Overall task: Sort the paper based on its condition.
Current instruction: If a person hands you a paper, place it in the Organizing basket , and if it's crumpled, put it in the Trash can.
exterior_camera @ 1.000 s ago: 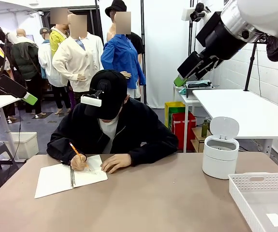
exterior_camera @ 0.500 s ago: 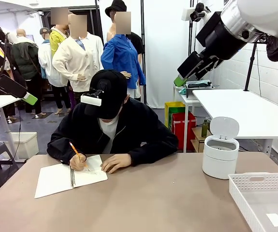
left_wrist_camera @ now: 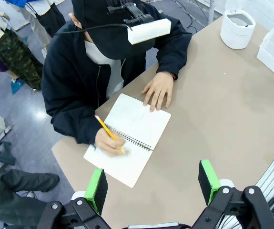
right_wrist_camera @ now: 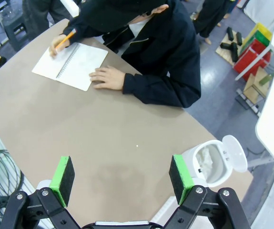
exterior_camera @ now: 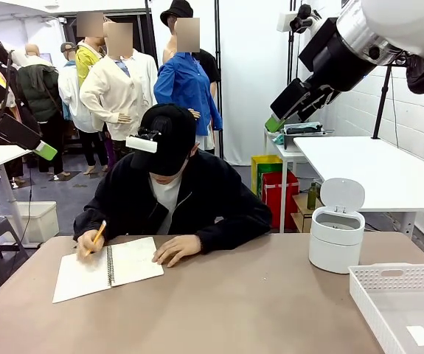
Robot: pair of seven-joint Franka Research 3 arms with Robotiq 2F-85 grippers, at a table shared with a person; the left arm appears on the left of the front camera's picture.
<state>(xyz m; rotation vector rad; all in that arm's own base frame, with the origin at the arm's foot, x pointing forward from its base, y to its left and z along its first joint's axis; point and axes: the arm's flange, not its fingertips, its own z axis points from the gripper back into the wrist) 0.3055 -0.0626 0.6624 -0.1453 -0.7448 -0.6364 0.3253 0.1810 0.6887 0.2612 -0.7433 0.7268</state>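
Right wrist view, open bin (right_wrist_camera: 224, 171) holding crumpled paper (right_wrist_camera: 203, 159), left fingers (left_wrist_camera: 96, 190) apart, right fingers (right_wrist_camera: 63, 174) apart

Bare tabletop (exterior_camera: 234, 310) between notebook (exterior_camera: 130, 264) and bin (exterior_camera: 335, 243)

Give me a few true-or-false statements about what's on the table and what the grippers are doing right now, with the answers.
1. The person's hand holds a pencil over the open notebook. True.
2. The lid of the white bin is shut. False: the lid stands up, open.
3. The left gripper and the right gripper are both open, holding nothing. True.
4. The white basket is full to the rim. False: what shows of its floor holds just a small flat label.
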